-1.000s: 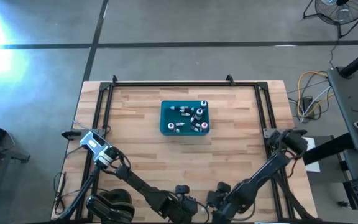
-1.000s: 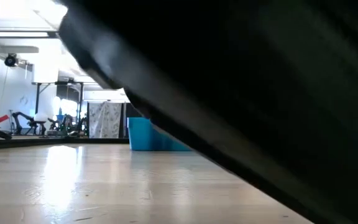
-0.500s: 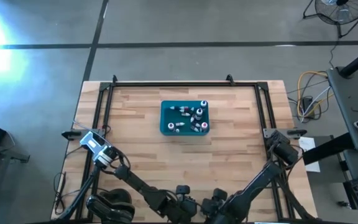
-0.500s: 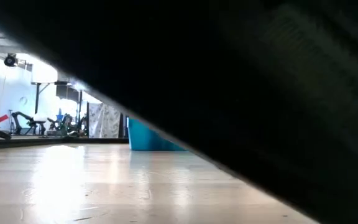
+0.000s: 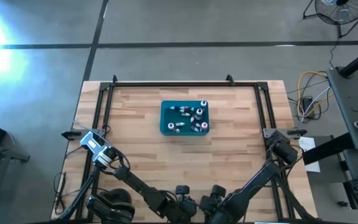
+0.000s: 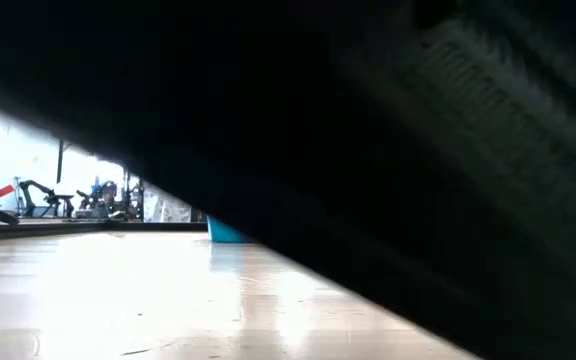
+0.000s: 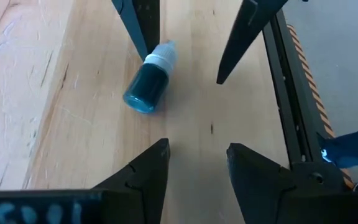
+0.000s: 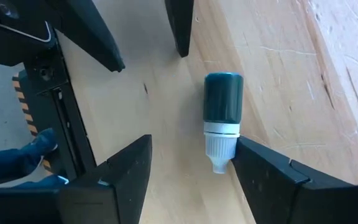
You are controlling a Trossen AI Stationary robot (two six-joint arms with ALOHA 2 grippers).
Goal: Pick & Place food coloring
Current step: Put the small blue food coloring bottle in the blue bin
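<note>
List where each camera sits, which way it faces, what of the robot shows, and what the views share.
High: overhead, straight down on the table and teal bin; both arms at the near edge.
Low: table height, mostly blocked by a dark arm.
Left wrist: past the open left gripper at a dark bottle.
Right wrist: past the open right gripper.
Both wrists share the bottle and each other's fingers.

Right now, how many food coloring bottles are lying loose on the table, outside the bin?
1: a teal-bodied bottle lying on its side at the table's near edge, between the two grippers. The rest sit in the teal bin; the arms may hide others.
</note>
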